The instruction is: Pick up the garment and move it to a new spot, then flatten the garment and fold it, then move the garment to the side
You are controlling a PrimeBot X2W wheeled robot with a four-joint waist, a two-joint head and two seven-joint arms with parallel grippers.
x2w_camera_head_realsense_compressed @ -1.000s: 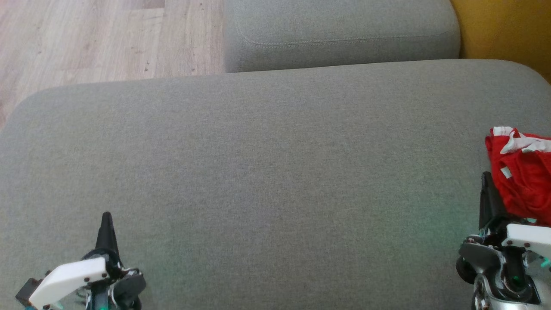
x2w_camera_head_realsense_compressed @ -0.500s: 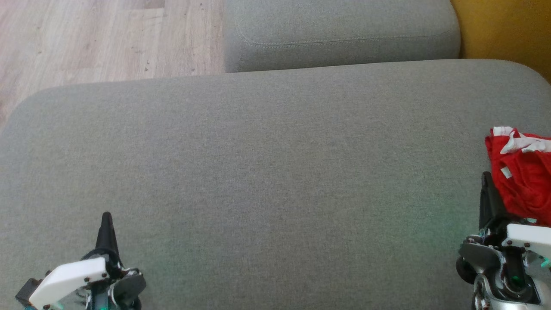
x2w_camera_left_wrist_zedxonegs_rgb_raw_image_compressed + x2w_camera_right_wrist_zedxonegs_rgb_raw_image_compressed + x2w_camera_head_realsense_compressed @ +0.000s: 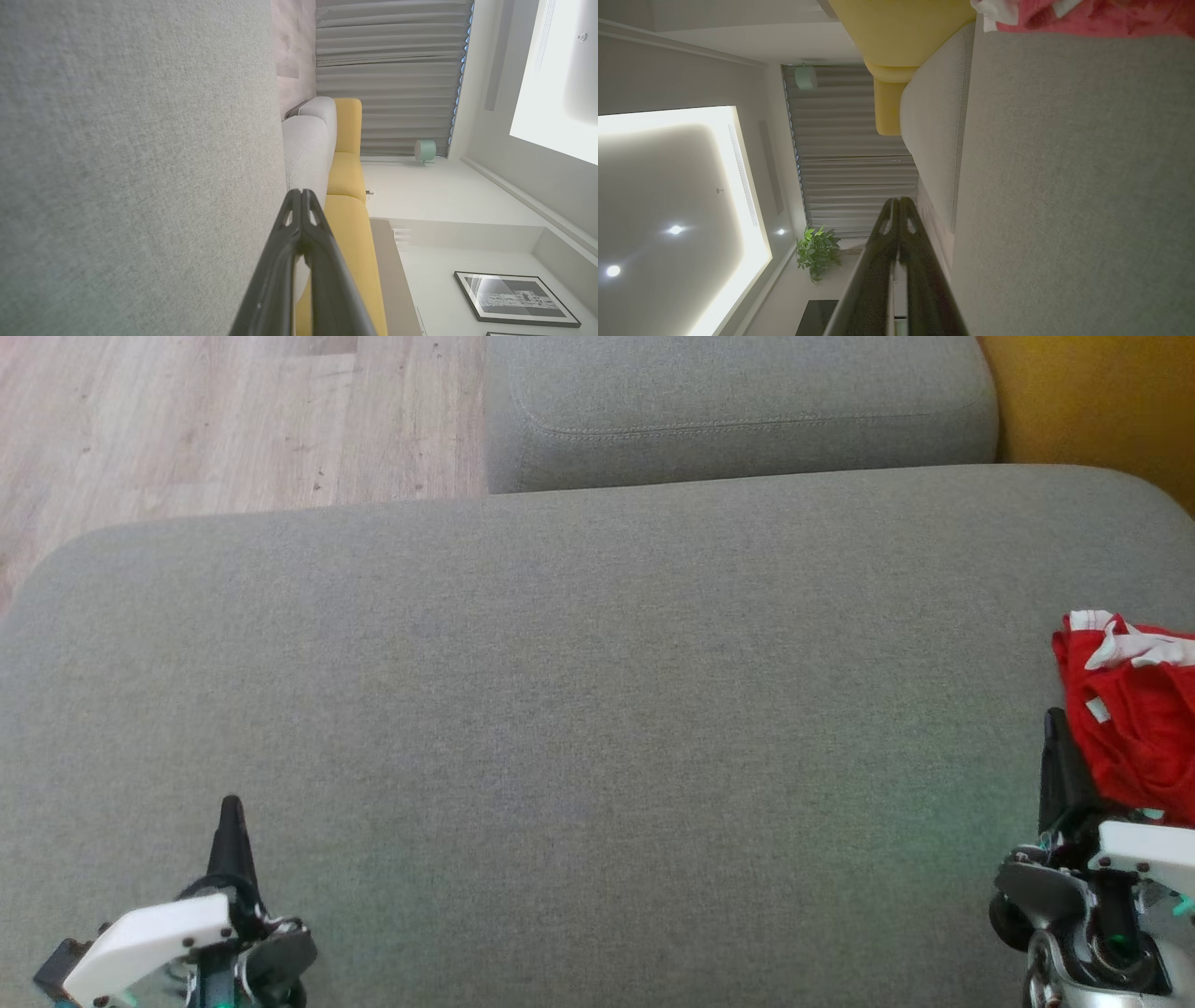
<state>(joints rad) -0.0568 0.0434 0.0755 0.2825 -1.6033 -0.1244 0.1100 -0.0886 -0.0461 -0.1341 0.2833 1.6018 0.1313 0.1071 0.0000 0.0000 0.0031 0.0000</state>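
Observation:
A crumpled red garment (image 3: 1134, 709) with white trim lies bunched at the right edge of the grey sofa cushion (image 3: 597, 728), cut off by the head view's border. It also shows as a red strip (image 3: 1101, 16) at the top of the right wrist view. My right gripper (image 3: 1055, 723) rests at the lower right, just left of the garment, fingers together and holding nothing; in its wrist view the tips (image 3: 897, 201) meet. My left gripper (image 3: 231, 807) sits at the lower left, far from the garment, shut and empty, tips touching (image 3: 301, 192).
A second grey cushion (image 3: 738, 411) lies beyond the main one. Wooden floor (image 3: 187, 420) shows at the upper left, and a yellow sofa part (image 3: 1092, 401) at the upper right. The main cushion's rounded edges fall off at the left and far sides.

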